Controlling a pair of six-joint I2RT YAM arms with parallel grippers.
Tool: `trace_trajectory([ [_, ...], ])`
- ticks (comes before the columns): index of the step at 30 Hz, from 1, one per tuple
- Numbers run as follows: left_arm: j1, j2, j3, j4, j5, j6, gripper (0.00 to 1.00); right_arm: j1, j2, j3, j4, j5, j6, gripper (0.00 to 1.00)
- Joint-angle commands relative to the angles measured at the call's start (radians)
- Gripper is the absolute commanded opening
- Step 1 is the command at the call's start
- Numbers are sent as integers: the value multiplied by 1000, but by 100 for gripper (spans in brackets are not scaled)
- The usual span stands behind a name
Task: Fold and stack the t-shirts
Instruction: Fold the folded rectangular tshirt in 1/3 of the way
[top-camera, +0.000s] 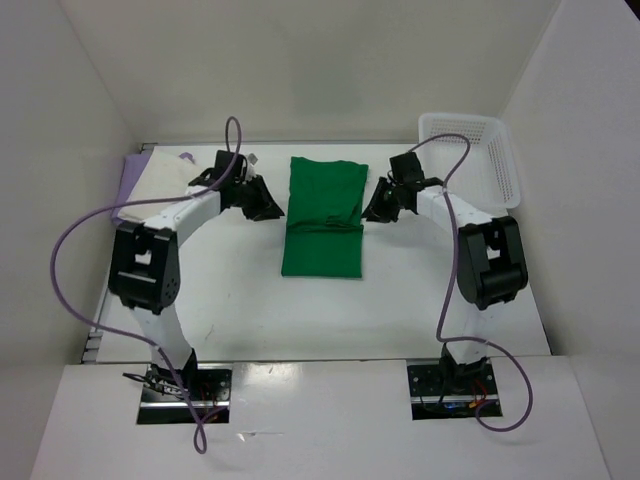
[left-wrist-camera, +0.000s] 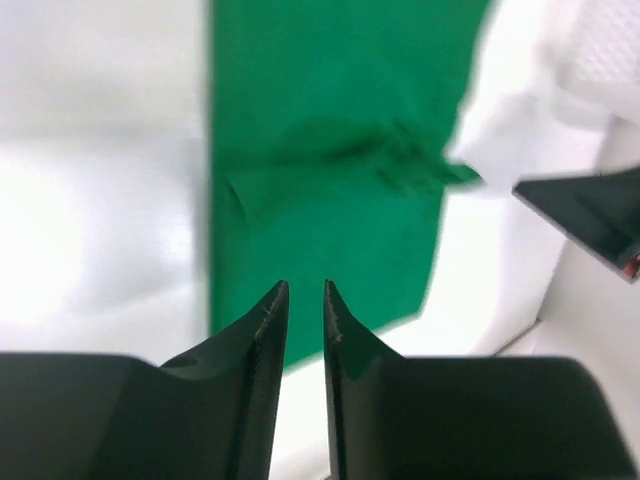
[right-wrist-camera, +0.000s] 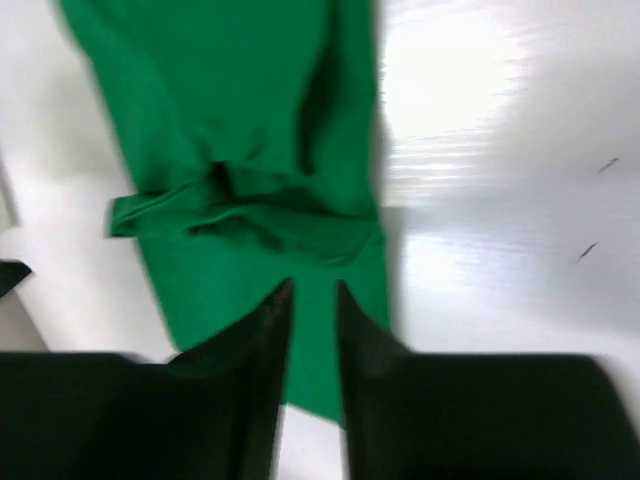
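Observation:
A bright green t-shirt (top-camera: 322, 215) lies folded into a long strip at the table's middle, with a crumpled crease across it. My left gripper (top-camera: 262, 203) hovers at its left edge and my right gripper (top-camera: 383, 205) at its right edge. In the left wrist view the gripper (left-wrist-camera: 306, 290) has its jaws a narrow gap apart with nothing between them, and the green shirt (left-wrist-camera: 330, 150) lies beyond. The right wrist view shows the same for that gripper (right-wrist-camera: 314, 290) over the green cloth (right-wrist-camera: 240, 120). A lavender t-shirt (top-camera: 130, 178) lies at the far left edge.
A white mesh basket (top-camera: 472, 155) stands at the back right corner. White walls enclose the table on three sides. The lavender shirt lies against the left wall. Purple cables loop over both arms.

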Motion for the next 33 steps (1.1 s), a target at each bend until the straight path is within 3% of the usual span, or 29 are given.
trace_trajectory([
  [1, -53, -163, -147, 103, 24, -25, 26, 71, -130, 4, 20, 14, -26, 23],
  [2, -94, -174, -183, 130, 34, -44, 25, 97, -130, -7, 20, 14, -26, 5],
  [3, -113, -174, -221, 152, 48, -68, 25, 125, -119, -19, 29, 5, -26, 0],
  [5, -142, -165, -308, 192, 63, -78, 22, 206, -64, -19, 53, 5, -17, 0],
  [11, -203, -142, -393, 213, 54, -90, 21, 283, 92, 74, 90, 5, 6, 0],
  [22, -223, -166, -476, 224, 34, -99, 21, 217, 321, 310, 93, 121, 0, 0],
  [24, -223, -193, -485, 203, 34, -99, 25, 185, 346, 350, 104, 103, 15, 0],
  [28, -223, -249, -464, 163, 13, -99, 30, 174, 330, 413, 92, 94, 27, 1],
  [33, -174, -299, -464, 144, 4, -99, 39, 165, 131, 208, 143, 84, 62, 6],
])
